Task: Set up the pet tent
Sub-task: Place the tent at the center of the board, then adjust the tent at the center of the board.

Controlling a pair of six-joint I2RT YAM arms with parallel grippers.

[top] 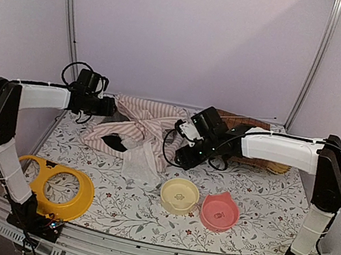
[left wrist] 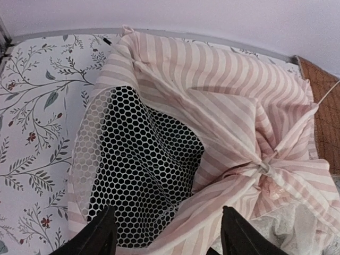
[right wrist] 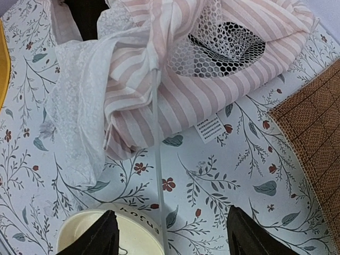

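Top external view: the pet tent (top: 134,128) lay collapsed in a crumpled heap at the far middle of the table (top: 123,208), not yet standing. The left gripper (top: 108,108) was at the tent's far left edge. The right gripper (top: 175,157) hung at its right side, just beyond a cream bowl (top: 179,195). A pink bowl (top: 219,212) sat to the right of the cream one, and a yellow ring dish (top: 57,187) at the near left.

Left wrist view: the left gripper (left wrist: 169,212) was spread open, with striped cloth and a mesh panel (left wrist: 143,164) below and between its fingers. Nothing was seen clamped. The cloth drew together at a gathered point (left wrist: 263,167) to the right.

Right wrist view: the right gripper (right wrist: 171,212) was open above bare table, apart from the tent (right wrist: 212,90), and held nothing. A thin clear pole (right wrist: 158,159) ran from the fabric toward the cream bowl (right wrist: 106,236). A brown mat (right wrist: 313,133) lay to the right.

Assessment: the tent appeared light and limp, so it would likely sag and slide unless supported at two points. The mesh looked liable to snag. The pole looked springy, slippery and hard to see. Recommended holds were the gathered point or a folded striped hem, with the pole taken close to where it enters the cloth.
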